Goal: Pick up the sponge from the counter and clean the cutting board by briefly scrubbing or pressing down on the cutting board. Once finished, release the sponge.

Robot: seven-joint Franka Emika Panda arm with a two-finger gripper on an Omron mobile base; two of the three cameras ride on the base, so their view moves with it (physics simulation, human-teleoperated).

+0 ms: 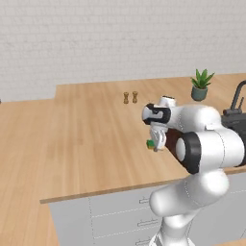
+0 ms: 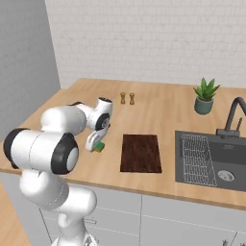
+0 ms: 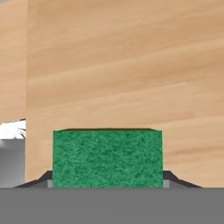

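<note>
The green sponge (image 3: 107,158) sits between my two fingertips in the hand view, and each tip presses against one of its sides. My gripper (image 2: 97,145) points down over the light wood counter (image 2: 158,108), shut on the sponge (image 2: 100,147). From the left base the sponge (image 1: 151,143) shows green with a yellowish underside, just under the gripper (image 1: 154,142). I cannot tell whether it rests on the wood or hangs just above it. The dark brown cutting board (image 2: 140,153) lies flat a short way to the right of the gripper, apart from it.
A black sink basin (image 2: 211,161) with a wire rack and a dark faucet (image 2: 234,117) sits right of the board. A potted plant (image 2: 205,97) and two small wooden shakers (image 2: 127,98) stand farther back. The counter's front edge (image 2: 144,191) runs above pale grey drawers.
</note>
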